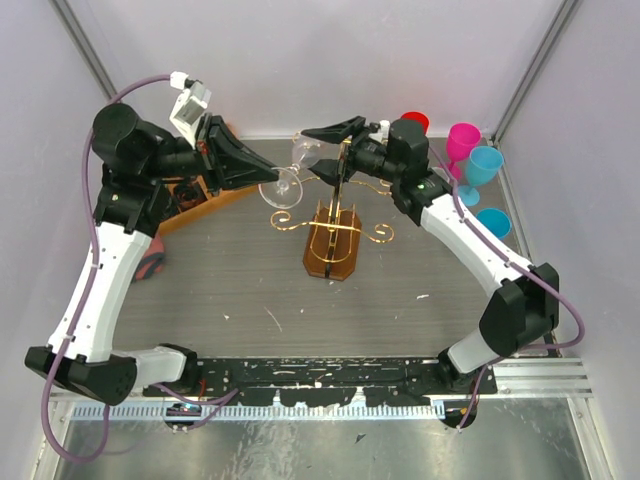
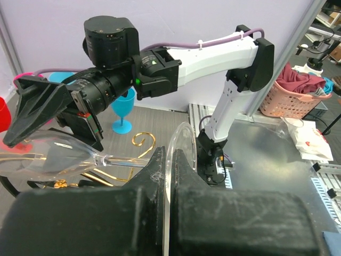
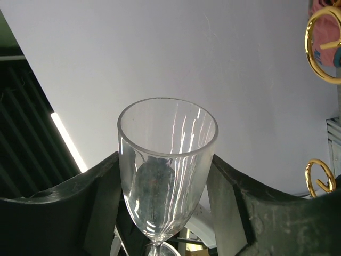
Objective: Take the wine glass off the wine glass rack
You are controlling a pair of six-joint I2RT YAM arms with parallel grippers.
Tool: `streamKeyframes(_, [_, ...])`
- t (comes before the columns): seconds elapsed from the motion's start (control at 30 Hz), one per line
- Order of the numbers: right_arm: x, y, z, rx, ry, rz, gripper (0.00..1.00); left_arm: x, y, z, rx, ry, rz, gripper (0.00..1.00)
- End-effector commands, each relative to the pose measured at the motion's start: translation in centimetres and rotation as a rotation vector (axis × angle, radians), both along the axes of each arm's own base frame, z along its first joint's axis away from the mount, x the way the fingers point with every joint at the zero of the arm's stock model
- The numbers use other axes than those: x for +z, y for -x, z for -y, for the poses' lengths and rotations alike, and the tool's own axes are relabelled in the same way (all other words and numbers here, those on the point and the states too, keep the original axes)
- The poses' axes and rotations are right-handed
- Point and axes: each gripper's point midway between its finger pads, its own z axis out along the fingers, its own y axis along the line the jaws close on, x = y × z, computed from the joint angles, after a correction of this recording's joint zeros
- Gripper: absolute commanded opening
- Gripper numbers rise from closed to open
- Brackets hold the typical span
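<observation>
- Left gripper (image 2: 168, 178) is clenched on a clear, tulip-shaped wine glass (image 1: 303, 152). In my left wrist view its scuffed matte-black fingers (image 2: 229, 218) pinch the thin round foot edge-on.
- I see the wine glass lying sideways in the air, its slim stem running from the foot to the bowl.
- Right gripper (image 3: 166, 176) grasps the bowl. A black wedge-shaped finger presses against each side of the curved wall, and the rim faces that wrist camera.
- The bowl's smooth wall carries streaky reflections, and the dark body of the gripper shows through it.
- From above, the glass sits near the top of the wine glass rack (image 1: 333, 238), on its left side. I cannot tell whether it touches the wire.
- The rack is an upright gold wire stand with curled, scroll-ended arms on a glossy amber-brown oblong base, standing mid-counter.
- The grey counter (image 1: 230, 290) looks finely ribbed and is flecked with white marks.
- In the far right corner stand a red cup (image 1: 415, 122), a pink goblet (image 1: 462, 140) and two blue goblets (image 1: 485, 165). They look like plastic, and their insides are too small for me to make out.
- An orange-brown tray (image 1: 210, 203) lies mostly hidden behind the left arm, and I cannot tell its contents.
</observation>
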Motion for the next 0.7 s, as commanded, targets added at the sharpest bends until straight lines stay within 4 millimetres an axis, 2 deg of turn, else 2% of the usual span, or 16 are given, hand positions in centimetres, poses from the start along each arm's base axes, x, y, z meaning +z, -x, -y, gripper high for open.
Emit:
streamKeyframes(0.0, [4.1, -0.5, 0.7, -0.038, -0.081, 0.109, 0.59, 0.9, 1.2, -0.3, -0.024, 0.017, 0.062, 0.00])
streamKeyframes(0.13, [5.0, -0.5, 0.7, -0.032, -0.109, 0.128, 0.54, 0.7, 0.9, -0.3, -0.015, 0.018, 0.049, 0.02])
streamKeyframes(0.17, [5.2, -0.5, 0.7, -0.033, -0.109, 0.134, 0.54, 0.7, 0.8, -0.3, -0.007, 0.019, 0.046, 0.07])
streamKeyframes(0.23, [5.5, -0.7, 1.1, -0.052, -0.102, 0.147, 0.53, 0.6, 0.5, -0.4, 0.016, 0.024, 0.041, 0.27])
streamKeyframes(0.3, [5.6, -1.3, 1.9, -0.082, -0.082, 0.170, 0.50, 0.7, 0.4, -0.6, 0.045, 0.034, 0.045, 0.40])
streamKeyframes(0.4, [5.2, -2.5, 3.5, -0.141, -0.029, 0.212, 0.48, 1.0, 0.6, -1.0, 0.092, 0.047, 0.062, 0.53])
streamKeyframes(0.53, [5.0, -4.4, 6.8, -0.206, 0.072, 0.285, 0.46, 0.9, 1.1, -1.8, 0.139, 0.034, 0.072, 0.55])
streamKeyframes(0.6, [5.3, -5.4, 9.6, -0.263, 0.138, 0.340, 0.45, 0.8, 1.2, -2.3, 0.164, 0.025, 0.075, 0.55])
streamKeyframes(0.67, [5.5, -6.2, 13.3, -0.343, 0.235, 0.384, 0.45, 0.7, 1.2, -2.9, 0.196, 0.019, 0.077, 0.55])
